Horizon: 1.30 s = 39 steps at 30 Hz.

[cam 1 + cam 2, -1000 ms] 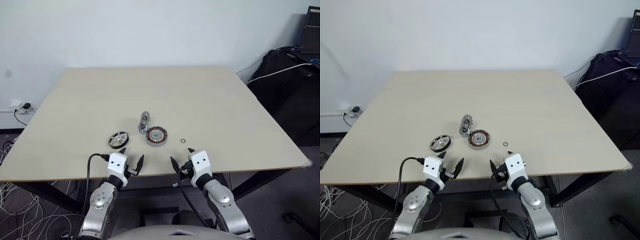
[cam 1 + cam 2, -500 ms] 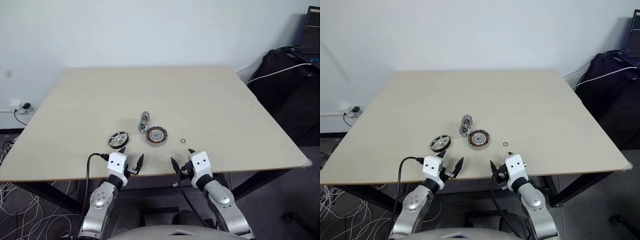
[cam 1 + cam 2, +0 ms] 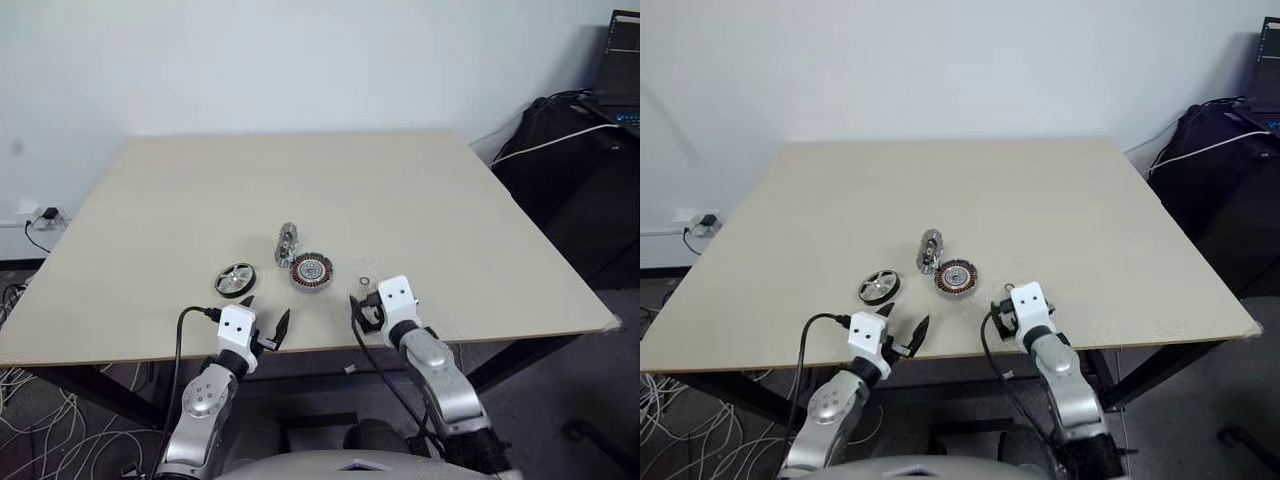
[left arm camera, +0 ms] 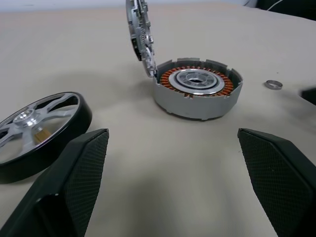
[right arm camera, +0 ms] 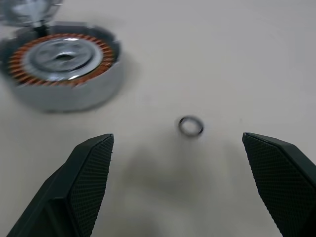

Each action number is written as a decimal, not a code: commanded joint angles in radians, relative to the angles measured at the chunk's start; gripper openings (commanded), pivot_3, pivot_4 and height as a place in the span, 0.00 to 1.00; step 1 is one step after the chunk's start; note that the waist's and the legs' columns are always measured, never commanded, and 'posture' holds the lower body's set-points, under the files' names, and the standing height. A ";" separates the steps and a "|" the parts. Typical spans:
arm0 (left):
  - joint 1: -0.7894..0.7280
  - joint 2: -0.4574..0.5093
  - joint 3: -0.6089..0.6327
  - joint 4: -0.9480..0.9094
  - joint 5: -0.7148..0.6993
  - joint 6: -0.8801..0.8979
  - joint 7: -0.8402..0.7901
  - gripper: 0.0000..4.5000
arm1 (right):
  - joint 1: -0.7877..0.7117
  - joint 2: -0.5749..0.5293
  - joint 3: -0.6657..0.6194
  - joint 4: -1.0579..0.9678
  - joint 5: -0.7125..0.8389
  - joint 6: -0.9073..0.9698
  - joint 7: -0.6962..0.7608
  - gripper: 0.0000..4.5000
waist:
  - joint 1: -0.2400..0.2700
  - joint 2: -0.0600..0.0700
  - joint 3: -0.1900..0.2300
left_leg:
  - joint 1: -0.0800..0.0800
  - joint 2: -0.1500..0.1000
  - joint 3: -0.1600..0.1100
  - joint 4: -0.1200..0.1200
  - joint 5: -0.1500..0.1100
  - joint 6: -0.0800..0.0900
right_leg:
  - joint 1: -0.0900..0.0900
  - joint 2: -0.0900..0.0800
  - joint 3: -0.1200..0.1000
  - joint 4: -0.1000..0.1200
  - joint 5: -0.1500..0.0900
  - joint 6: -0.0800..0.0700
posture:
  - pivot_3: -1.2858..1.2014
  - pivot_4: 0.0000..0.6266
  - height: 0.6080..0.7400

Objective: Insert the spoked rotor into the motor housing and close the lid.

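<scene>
Nothing has been picked up yet, all four parts are sitting loose on the table (image 3: 150,200) near the front edge. Going left to right: the spoked rotor (image 3: 236,280) lies flat, silver face up, farthest left of the bunch. The left gripper (image 3: 262,322) hangs just in front of it at the table edge with its fingers spread wide and nothing between them, same spot as a second ago.

Next, the lid (image 3: 288,242) is standing up on its edge, leaning right against the far-left side of the motor housing (image 3: 310,270). The housing sits open side up, with its copper windings showing, so there's room for the rotor to drop in. To the right of that is a tiny ring washer (image 3: 365,282), apart from the housing.

What changed: the right gripper (image 3: 366,304) has pushed forward from the table edge out over the tabletop and tipped down a bit. It's released, empty, and in its own wrist view the washer sits between its fingers, with the housing off to the left.

My read is the right arm is lining up to steady or grab something near the housing, while the rotor pickup hasn't started.
</scene>
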 commanded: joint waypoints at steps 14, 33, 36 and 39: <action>-0.002 -0.006 0.001 -0.051 -0.004 -0.003 0.014 0.99 | -0.269 0.041 -0.087 0.374 0.046 -0.068 -0.003 1.00 | -0.003 0.001 0.000 | 0.001 0.000 0.001 0.000 0.000 0.000 | 0.001 0.002 -0.001 0.001 0.000 0.000 | 0.52 0.00 1.00; -0.010 -0.002 0.003 -0.043 -0.005 -0.004 0.013 0.99 | -0.272 0.077 -0.076 0.463 0.055 -0.088 0.025 1.00 | -0.012 0.002 0.000 | 0.003 0.000 0.001 0.001 0.000 0.000 | 0.002 0.003 0.000 0.004 0.000 0.000 | 0.52 0.00 1.00; -0.012 -0.001 0.003 -0.041 -0.006 -0.004 0.012 1.00 | -0.261 0.085 -0.079 0.452 0.062 -0.078 0.029 0.90 | -0.013 0.002 0.000 | 0.003 0.000 0.001 0.001 0.000 0.000 | 0.001 0.003 0.000 0.004 -0.001 -0.001 | 0.52 0.00 1.00; -0.013 0.000 0.003 -0.039 -0.006 -0.003 0.011 1.00 | -0.244 0.093 -0.077 0.430 0.065 -0.066 0.034 0.72 | -0.012 0.002 0.000 | 0.003 0.000 0.001 0.001 0.000 0.000 | 0.001 0.002 0.000 0.004 -0.001 -0.001 | 0.52 0.00 1.00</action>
